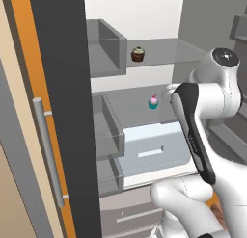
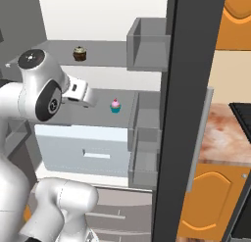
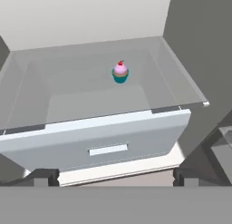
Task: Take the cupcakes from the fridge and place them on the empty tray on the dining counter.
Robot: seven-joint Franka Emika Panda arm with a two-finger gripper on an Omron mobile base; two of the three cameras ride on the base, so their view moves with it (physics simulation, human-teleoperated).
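Observation:
The fridge [image 1: 144,20] stands open with its grey-white shelves in sight. A dark brown cupcake with a pale top [image 1: 138,54] [image 2: 80,53] sits on the upper glass shelf. The pink-frosted cupcake in a teal wrapper [image 1: 153,102] [image 2: 115,106] [image 3: 120,72] stands upright on the glass shelf below, above a pale drawer [image 3: 104,141]. My gripper [image 3: 115,177] [image 2: 88,100] is open and holds nothing. It hovers in front of the lower shelf, short of the pink cupcake, looking down at it. The empty tray and the dining counter are out of view.
The fridge's open doors flank the arm: one dark door edge with a bar handle [image 1: 48,150] on the left, another [image 2: 191,89] on the right. Door bins [image 1: 108,131] [image 2: 147,138] jut inward. A marbled countertop over orange cabinets [image 2: 223,133] lies beyond the right door.

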